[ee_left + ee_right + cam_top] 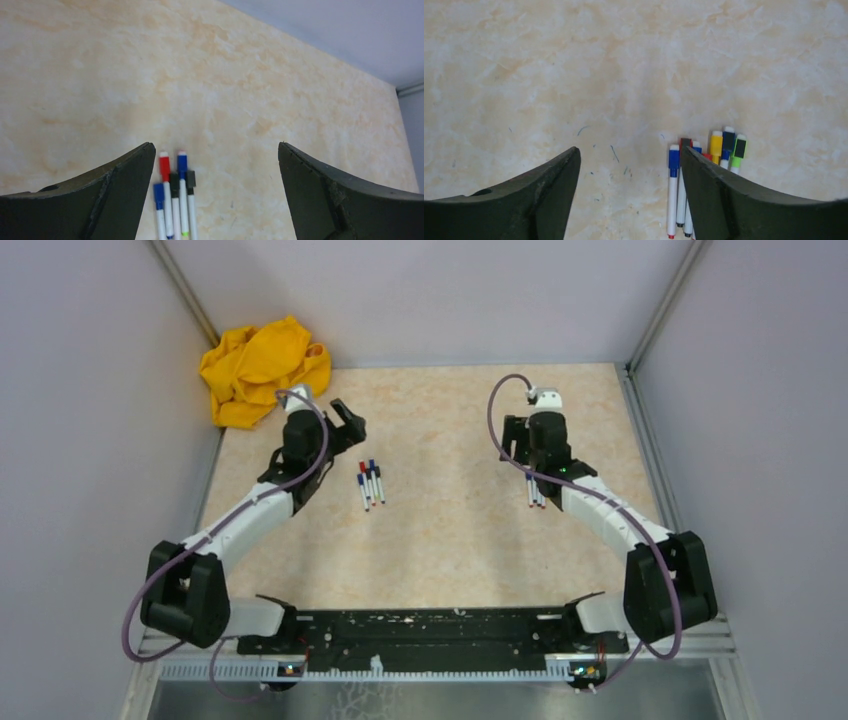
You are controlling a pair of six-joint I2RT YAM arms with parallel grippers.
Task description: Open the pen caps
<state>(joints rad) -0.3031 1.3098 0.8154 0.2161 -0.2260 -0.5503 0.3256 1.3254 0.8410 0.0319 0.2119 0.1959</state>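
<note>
On table (450, 550), capped pens (370, 485), any lettering indiscernible

On the counter (450, 550), a left cluster of pens (370, 484) lies near centre, a right cluster of pens (534, 494) well apart; a cloth (262, 370) sits in the far-left corner.

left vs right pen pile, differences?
From above, the left pile lies in the open; the right arm partly covers the right pile. Left pile sits between the left end effector's fingers; one finger of the right end effector overlaps the right pile. Right pile has a yellow cap; left pile's caps are red, blue, black. Both lie flat.
</note>
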